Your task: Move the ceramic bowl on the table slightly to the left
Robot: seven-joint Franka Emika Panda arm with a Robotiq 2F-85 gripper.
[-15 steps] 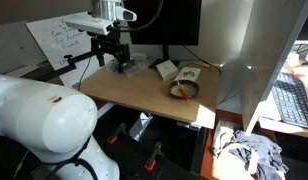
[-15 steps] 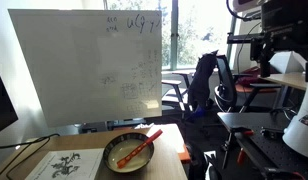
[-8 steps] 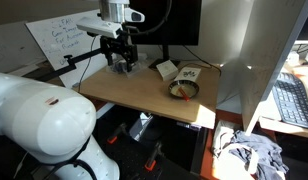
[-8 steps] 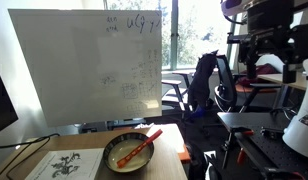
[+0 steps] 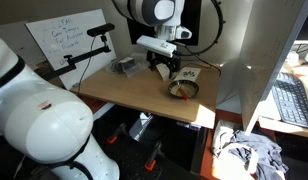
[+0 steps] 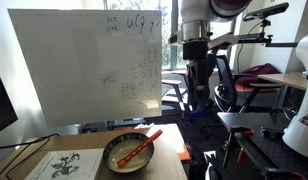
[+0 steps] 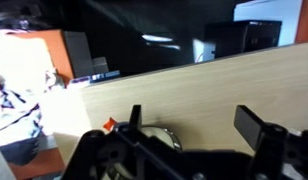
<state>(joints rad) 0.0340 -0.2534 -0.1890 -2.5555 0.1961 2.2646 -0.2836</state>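
Note:
The ceramic bowl [image 5: 182, 89] sits on the tan table [image 5: 124, 95] near its right end, dark outside and yellowish inside, with a red-orange utensil lying in it [image 6: 139, 148]. It also shows in the other exterior view [image 6: 127, 154]. My gripper [image 5: 166, 68] hangs open and empty above the table, just behind and left of the bowl, apart from it. In the wrist view the gripper [image 7: 194, 125] has its jaws spread wide over bare wood. Only the bowl's rim [image 7: 162, 134] peeks out beside the left finger, the rest hidden by the gripper body.
A small grey lumpy object [image 5: 122, 66] lies at the table's back left. A pale boxy object [image 5: 191, 74] lies behind the bowl. A whiteboard [image 5: 64, 40] stands at the back left. A white partition [image 5: 259, 60] borders the table's right side, with a keyboard [image 5: 292, 100] beyond it.
The arm has swung from the table's back left, near the grey lumpy object, across to a spot just behind the bowl. The gripper stays open. The bowl has not moved.

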